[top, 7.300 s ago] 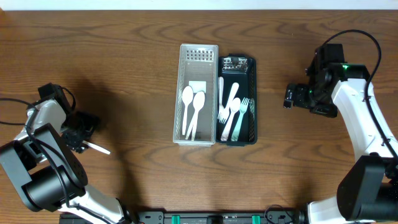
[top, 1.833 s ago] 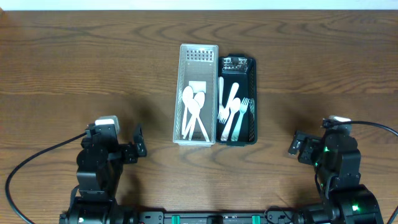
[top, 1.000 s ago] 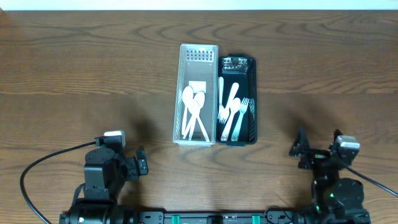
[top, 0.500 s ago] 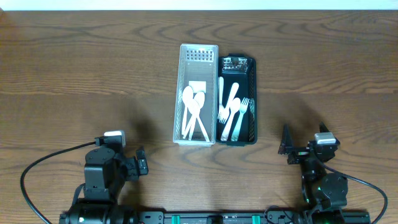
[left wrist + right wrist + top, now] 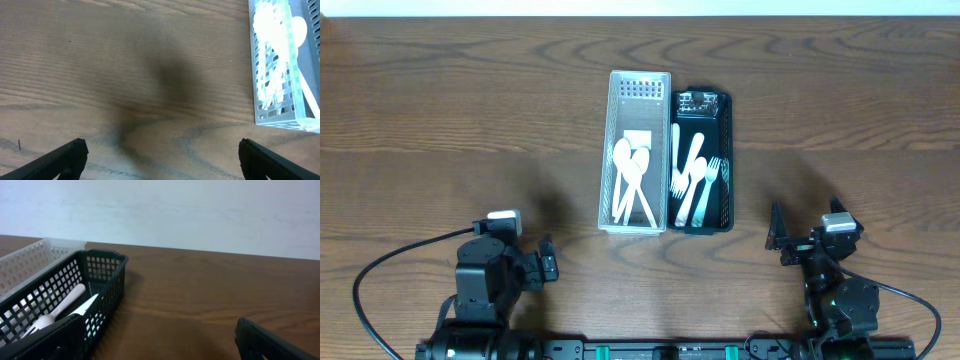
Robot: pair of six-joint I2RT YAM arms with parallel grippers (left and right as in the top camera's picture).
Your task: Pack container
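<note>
Left gripper (image 5: 162, 152): pulled right back to the near edge of the table, fingers wide apart, nothing between them.
Right gripper (image 5: 155, 337): home as well, and it has turned a touch inward over the last second. Fingers are spread and empty.
White basket (image 5: 640, 88): ahead of the left gripper and off to its right, well apart from it. The spoons (image 5: 630, 175) lie inside, with one more white handle crossed over them than seven seconds ago.
Black basket (image 5: 728, 160): ahead and to the left of the right gripper, side by side against the white one. The forks (image 5: 712, 170) and other white cutlery in it are unchanged.
Table (image 5: 470, 100): the loose white utensil that lay by the left gripper is gone from the wood.
Big change: both arms have come in from the far sides to rest.
Meaning: the packing looks finished, with nothing loose in view to fetch and both tools parked.
</note>
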